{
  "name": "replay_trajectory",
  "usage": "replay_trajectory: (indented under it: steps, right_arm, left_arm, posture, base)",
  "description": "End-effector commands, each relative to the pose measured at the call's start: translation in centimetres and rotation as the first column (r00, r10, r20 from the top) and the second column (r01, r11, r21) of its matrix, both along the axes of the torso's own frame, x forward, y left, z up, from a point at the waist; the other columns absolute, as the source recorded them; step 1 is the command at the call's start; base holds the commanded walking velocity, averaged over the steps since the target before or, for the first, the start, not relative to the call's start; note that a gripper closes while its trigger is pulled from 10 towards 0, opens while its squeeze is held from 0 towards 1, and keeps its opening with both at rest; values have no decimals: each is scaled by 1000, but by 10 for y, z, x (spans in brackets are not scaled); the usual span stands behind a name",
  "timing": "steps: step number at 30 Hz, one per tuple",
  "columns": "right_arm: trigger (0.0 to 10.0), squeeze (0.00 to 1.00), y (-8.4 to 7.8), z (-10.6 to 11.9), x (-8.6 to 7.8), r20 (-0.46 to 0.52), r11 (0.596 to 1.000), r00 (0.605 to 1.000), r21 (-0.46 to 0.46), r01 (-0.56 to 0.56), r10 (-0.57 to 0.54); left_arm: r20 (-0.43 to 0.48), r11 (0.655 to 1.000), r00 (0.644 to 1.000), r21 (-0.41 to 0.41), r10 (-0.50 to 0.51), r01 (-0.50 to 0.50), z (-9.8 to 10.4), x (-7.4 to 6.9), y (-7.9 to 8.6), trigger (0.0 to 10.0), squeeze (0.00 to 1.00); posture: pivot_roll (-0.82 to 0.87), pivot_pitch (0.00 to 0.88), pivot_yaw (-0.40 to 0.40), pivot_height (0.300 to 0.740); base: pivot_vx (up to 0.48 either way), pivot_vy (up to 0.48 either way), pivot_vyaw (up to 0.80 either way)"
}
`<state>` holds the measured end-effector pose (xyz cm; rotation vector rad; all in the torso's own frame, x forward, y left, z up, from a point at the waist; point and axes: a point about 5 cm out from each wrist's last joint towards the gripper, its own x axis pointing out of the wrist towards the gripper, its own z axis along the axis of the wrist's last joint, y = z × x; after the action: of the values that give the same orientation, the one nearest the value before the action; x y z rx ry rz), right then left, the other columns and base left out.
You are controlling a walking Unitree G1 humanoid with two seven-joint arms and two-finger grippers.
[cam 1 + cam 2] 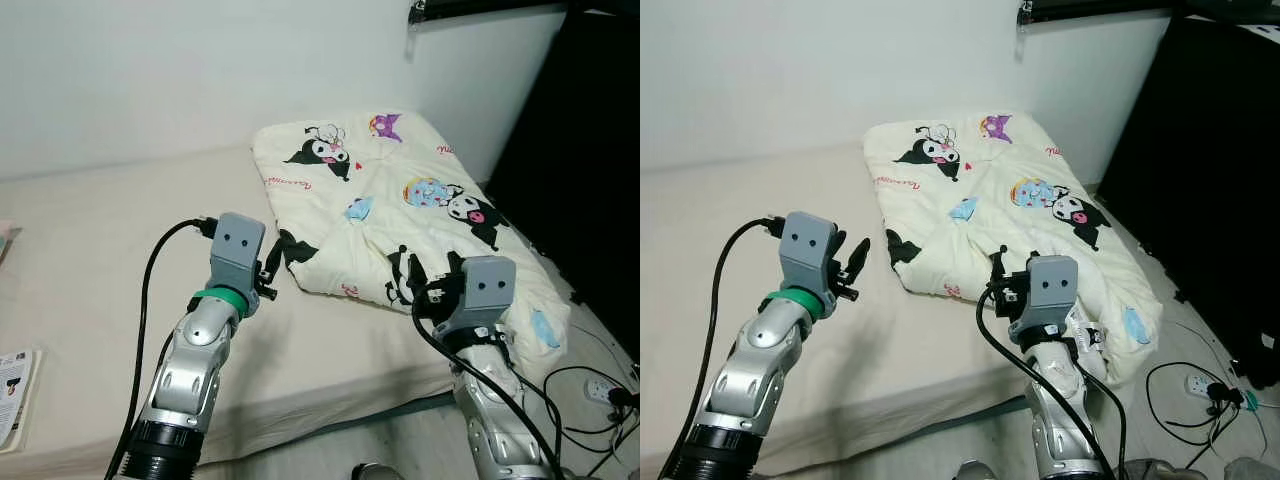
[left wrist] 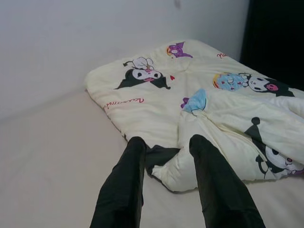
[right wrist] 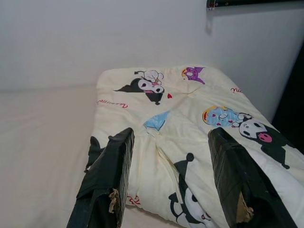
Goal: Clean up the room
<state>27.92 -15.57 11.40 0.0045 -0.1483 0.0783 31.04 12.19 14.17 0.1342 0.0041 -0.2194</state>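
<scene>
A cream quilt (image 1: 400, 190) printed with cartoon characters lies folded on the right half of the beige bed (image 1: 100, 220), its far end at the wall corner. My left gripper (image 1: 272, 258) hovers just short of the quilt's near left corner, open; in the left wrist view its two black fingers (image 2: 128, 180) frame that dark-patched corner (image 2: 164, 159). My right gripper (image 1: 425, 278) is at the quilt's near edge, close to the bed's front, also open, and the quilt (image 3: 166, 114) spreads out between and beyond its fingers (image 3: 111, 175).
A booklet (image 1: 12, 385) lies at the bed's near left edge. On the floor to the right are cables and a white power strip (image 1: 600, 390). A dark wall or curtain (image 1: 590, 150) stands close along the right side. A white wall runs behind the bed.
</scene>
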Motion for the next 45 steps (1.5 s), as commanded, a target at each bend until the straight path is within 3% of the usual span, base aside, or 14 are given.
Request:
replay_trajectory:
  steps: [1, 45]
  right_arm:
    - [10000, 0, 0, -4, -2, -18, 1000, 1000, 9, -2, 2]
    - [10000, 0, -9, 1, 2, -12, 1000, 1000, -21, 15, -15]
  left_arm:
    - [-17, 1000, 1000, 11, 7, -7, -5, -3, 2, 10000, 0]
    - [-10, 1000, 1000, -15, 7, -7, -7, -2, -8, 10000, 0]
  posture:
    - [-126, 0, 88, 740]
    - [-133, 0, 61, 740]
  base:
    - [0, 0, 0]
    - [0, 0, 0]
